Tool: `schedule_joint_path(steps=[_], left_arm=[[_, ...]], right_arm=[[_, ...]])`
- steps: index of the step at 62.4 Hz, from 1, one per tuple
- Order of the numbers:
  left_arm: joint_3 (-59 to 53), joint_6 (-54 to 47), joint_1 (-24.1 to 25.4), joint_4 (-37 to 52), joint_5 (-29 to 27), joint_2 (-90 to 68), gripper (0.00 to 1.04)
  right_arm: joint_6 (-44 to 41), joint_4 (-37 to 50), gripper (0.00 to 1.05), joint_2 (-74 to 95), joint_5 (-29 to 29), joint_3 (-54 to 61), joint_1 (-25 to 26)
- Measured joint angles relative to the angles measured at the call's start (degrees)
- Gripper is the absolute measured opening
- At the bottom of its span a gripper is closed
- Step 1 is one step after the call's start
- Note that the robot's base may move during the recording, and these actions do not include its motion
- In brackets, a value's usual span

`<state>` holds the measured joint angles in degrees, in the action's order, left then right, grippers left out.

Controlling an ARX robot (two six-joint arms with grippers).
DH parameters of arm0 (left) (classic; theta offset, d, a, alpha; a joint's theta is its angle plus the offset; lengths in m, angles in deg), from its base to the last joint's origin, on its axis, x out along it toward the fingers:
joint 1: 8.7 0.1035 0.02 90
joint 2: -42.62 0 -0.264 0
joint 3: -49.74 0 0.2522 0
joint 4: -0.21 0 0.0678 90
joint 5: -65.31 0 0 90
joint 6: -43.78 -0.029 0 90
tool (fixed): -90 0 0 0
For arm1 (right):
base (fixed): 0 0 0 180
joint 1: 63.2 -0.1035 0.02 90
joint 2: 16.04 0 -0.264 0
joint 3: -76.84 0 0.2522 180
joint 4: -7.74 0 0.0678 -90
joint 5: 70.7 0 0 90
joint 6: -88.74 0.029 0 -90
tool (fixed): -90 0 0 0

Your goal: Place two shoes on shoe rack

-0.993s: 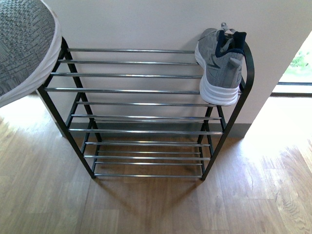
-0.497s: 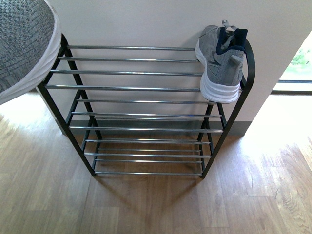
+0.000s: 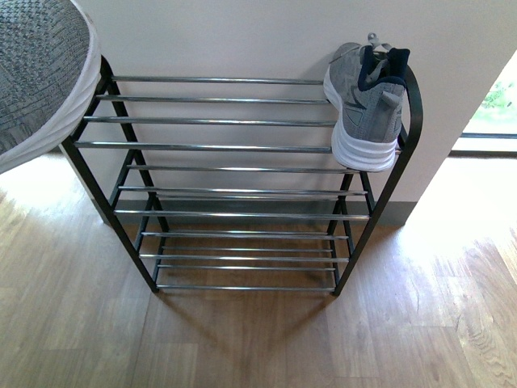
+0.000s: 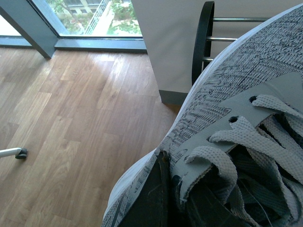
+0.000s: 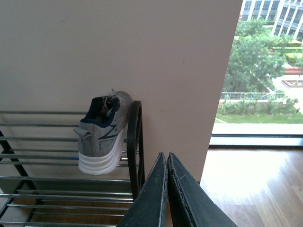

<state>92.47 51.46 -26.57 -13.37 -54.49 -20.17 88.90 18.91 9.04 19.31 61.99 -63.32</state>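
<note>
1 of 2 done: grey knit lace-up sneaker w/ thick white sole and navy collar [image 3: 367,105] sits on the top tier of the black-frame shoe rack w/ chrome bars [image 3: 218,147], far right end, against the rounded side loop, heel toward robot, toe to the wall. The second grey knit sneaker [image 3: 40,73] is in the air at the rack's top-left corner, partly outside the left loop; front cam doesn't show whether it touches the frame. Left gripper [image 4: 177,189] has it clamped at the lace/collar area: one dark finger [image 4: 154,198] on the outer knit wall, the other prob. inside the opening, hidden. Right gripper [image 5: 166,156] is empty, fingers pressed together, pointing at the right loop, clear of the placed shoe. Step in hand IMO: carry the 2nd shoe over the top tier and set it down. To do it well: shift inward first so the sole clears the left loop, level the sole, span several bars, toe to wall like its twin. Lower until the sole bears, then open. Don't release tilted; round chrome bars look slick, shoe could slide off the front. Pull the finger straight up out of the collar so the laces don't snag.
</note>
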Motion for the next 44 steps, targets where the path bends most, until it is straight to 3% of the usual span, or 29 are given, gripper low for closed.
schedule_joint_path(steps=[44], left_arm=[[0.00, 0.00, 0.00, 0.00, 0.00, 0.00, 0.01]], right_arm=[[0.00, -14.14, 0.01, -14.38, 0.00, 0.00, 0.02]])
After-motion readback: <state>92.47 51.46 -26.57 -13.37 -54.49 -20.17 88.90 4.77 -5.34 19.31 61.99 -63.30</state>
